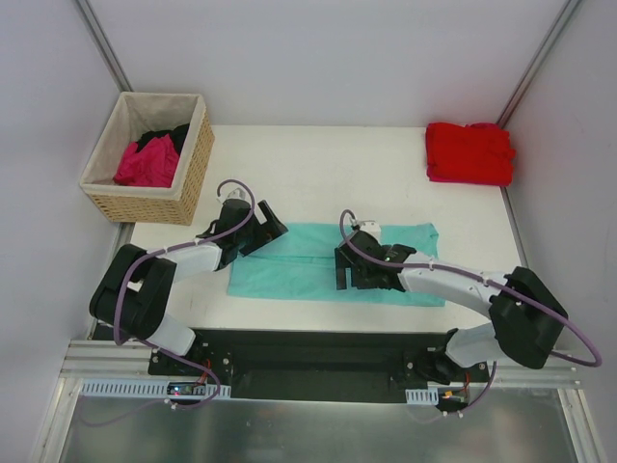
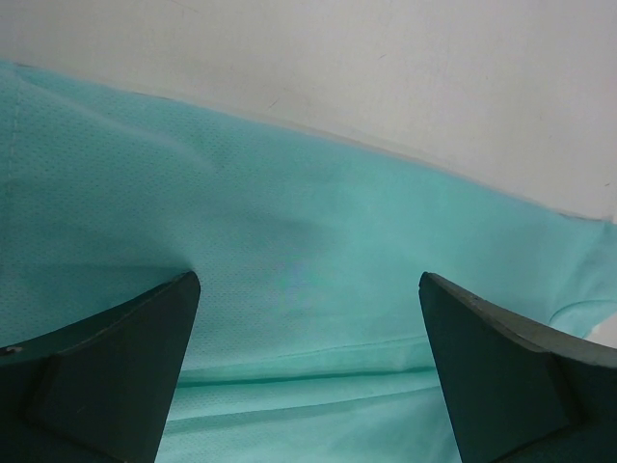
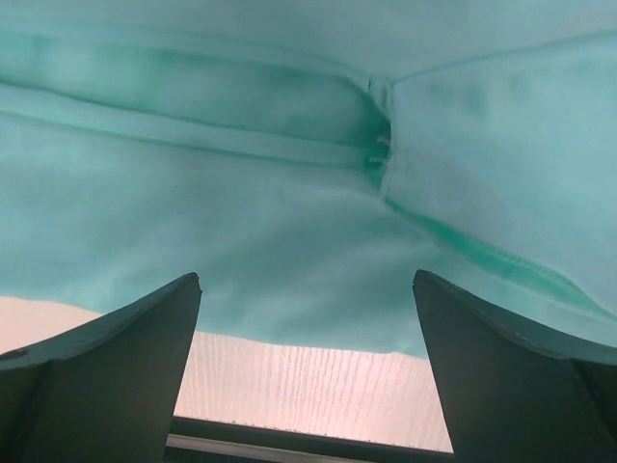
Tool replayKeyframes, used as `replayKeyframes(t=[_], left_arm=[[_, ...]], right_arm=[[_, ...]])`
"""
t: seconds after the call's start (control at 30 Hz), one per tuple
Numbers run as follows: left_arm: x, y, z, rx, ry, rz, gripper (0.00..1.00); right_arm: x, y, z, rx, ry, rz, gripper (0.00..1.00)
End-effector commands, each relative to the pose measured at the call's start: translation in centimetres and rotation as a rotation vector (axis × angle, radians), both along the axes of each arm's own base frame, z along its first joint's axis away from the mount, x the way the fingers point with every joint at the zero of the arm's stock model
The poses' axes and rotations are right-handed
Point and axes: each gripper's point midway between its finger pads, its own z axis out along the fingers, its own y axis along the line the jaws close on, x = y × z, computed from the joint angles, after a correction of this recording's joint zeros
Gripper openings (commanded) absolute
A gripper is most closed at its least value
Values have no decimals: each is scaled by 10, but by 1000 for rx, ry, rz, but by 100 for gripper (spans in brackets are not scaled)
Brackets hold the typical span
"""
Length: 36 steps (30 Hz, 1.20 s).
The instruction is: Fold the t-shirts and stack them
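Observation:
A teal t-shirt [image 1: 299, 260] lies folded into a long strip across the near middle of the table; it fills the left wrist view [image 2: 308, 222] and the right wrist view [image 3: 289, 212]. My left gripper [image 1: 268, 230] is open at the strip's far left edge, jaws wide over the cloth. My right gripper [image 1: 343, 267] is open over the strip's middle near edge, jaws straddling cloth and bare table. A red t-shirt [image 1: 469, 152] lies folded at the far right corner. Magenta [image 1: 147, 162] and black [image 1: 166, 136] shirts sit in the basket.
A woven tan basket [image 1: 193, 174] with beige lining stands at the far left. White walls enclose the table [image 1: 318, 174] on three sides. The table's near edge and black rail show in the right wrist view [image 3: 308, 439].

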Motion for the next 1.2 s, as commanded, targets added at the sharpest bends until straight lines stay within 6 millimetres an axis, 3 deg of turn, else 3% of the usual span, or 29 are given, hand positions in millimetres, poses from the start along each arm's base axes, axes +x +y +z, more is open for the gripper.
replayKeyframes(t=[0.0, 0.27, 0.37, 0.53, 0.8, 0.97, 1.17], left_arm=[[-14, 11, -11, 50, 46, 8, 99], [-11, 10, -9, 59, 42, 1, 99], [-11, 10, -12, 61, 50, 2, 99], [-13, 11, -13, 66, 47, 1, 99], [-11, 15, -13, 84, 44, 1, 99], [-11, 18, -16, 92, 50, 1, 99], [-10, 19, -21, 91, 64, 1, 99]], right_arm=[[-3, -2, 6, 9, -36, -42, 97], [22, -7, 92, 23, -225, -41, 96], [34, -21, 104, -31, -276, -66, 97], [62, -40, 85, -15, -239, -142, 97], [89, -24, 33, -13, -149, -124, 96], [86, -12, 8, 3, -77, -115, 97], [80, -8, 1, 17, -59, -105, 97]])
